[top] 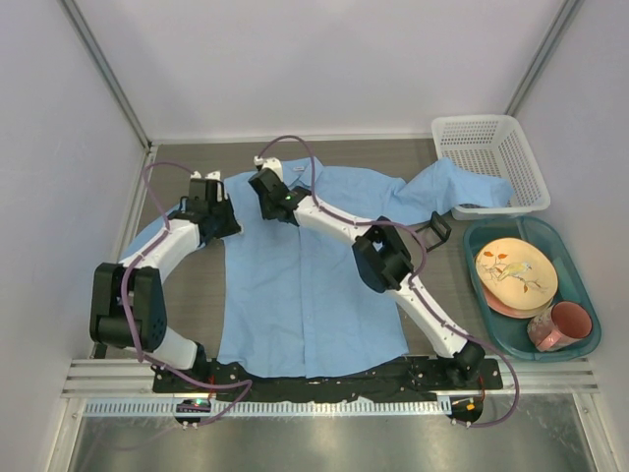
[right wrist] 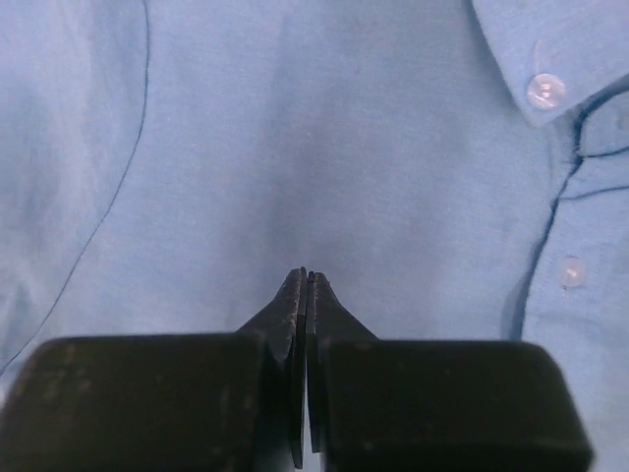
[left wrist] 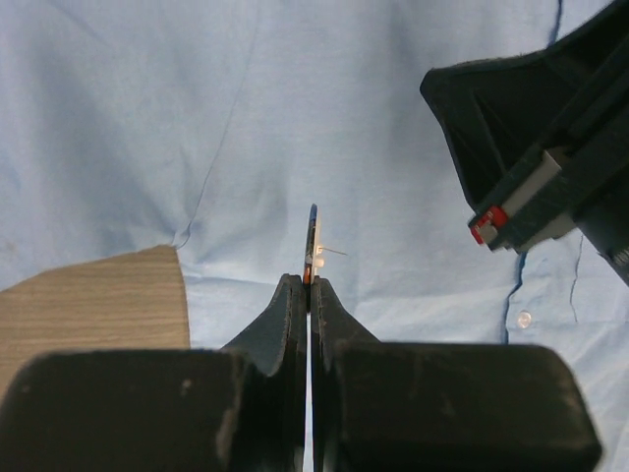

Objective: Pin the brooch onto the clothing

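The light blue shirt (top: 305, 285) lies flat on the table, collar at the far end. My left gripper (top: 228, 220) hovers over the shirt's left shoulder. In the left wrist view it (left wrist: 309, 280) is shut on the brooch (left wrist: 312, 246), a thin disc seen edge-on with a fine pin sticking out to the right, just above the fabric (left wrist: 344, 118). My right gripper (top: 267, 187) is by the collar, close to the left one. In its wrist view it (right wrist: 308, 275) is shut over the fabric (right wrist: 295, 147) left of the button placket (right wrist: 571, 269).
A white mesh basket (top: 491, 162) stands at the back right, with a shirt sleeve draped onto its rim. A teal tray (top: 580, 258) holds a plate (top: 516, 273) and a pink mug (top: 565, 324). A small black object (top: 435, 228) lies beside the sleeve.
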Controlling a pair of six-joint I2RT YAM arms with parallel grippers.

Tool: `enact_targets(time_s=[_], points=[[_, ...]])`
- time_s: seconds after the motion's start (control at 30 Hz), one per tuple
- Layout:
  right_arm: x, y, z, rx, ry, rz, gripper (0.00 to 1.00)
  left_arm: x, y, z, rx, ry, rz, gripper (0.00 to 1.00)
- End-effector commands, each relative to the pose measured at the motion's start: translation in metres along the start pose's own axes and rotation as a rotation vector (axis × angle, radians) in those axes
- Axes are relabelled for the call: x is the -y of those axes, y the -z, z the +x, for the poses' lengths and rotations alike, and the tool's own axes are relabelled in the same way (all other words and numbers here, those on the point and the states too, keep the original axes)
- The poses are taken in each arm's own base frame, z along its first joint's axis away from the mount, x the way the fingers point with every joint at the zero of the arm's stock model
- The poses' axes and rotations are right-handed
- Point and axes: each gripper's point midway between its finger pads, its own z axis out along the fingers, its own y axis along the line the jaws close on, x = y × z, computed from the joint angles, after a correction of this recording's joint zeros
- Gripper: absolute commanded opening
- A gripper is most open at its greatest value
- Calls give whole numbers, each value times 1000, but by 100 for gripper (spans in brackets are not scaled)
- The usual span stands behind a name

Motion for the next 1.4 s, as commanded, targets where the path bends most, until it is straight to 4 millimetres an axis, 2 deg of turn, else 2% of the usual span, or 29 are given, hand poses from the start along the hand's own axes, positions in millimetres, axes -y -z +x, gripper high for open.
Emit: enact_targets(time_s=[0.0, 0.17, 0.3, 0.33, 0.4, 0.43, 0.63, 0.77, 0.9, 0.93, 1.13, 1.2, 1.37], points=[[-16, 60, -88, 173, -90, -122, 1, 25, -2, -38, 106, -45, 111, 0], [-17, 64, -96, 164, -146, -178, 1, 33, -10, -46, 120, -66, 149, 0], [-22, 64, -95, 152, -128, -219, 1, 30, -16, -52, 128, -70, 129, 0], [-21, 59, -90, 143, -121, -211, 4, 28, -17, -51, 124, -66, 118, 0], [-17, 54, -87, 146, -118, -178, 26, 25, -16, -53, 131, -64, 98, 0], [-14, 48, -82, 138, -116, -159, 40, 24, -14, -53, 135, -62, 91, 0], [-9, 38, -68, 139, -101, -69, 55, 5, -2, -54, 157, -13, 18, 0], [-10, 25, -55, 140, -77, -26, 56, -9, 5, -57, 173, 27, -26, 0], [-11, 18, -50, 157, -72, 3, 57, -21, 11, -59, 179, 69, -48, 0], [-14, 17, -50, 161, -73, 0, 57, -29, 13, -62, 193, 83, -80, 0], [-22, 9, -46, 172, -61, 2, 57, -36, 15, -59, 188, 102, -87, 0], [-21, 7, -48, 181, -65, 11, 57, -38, 15, -57, 185, 104, -89, 0], [-16, -2, -36, 166, -66, 49, 56, -42, 15, -56, 185, 113, -93, 0]])
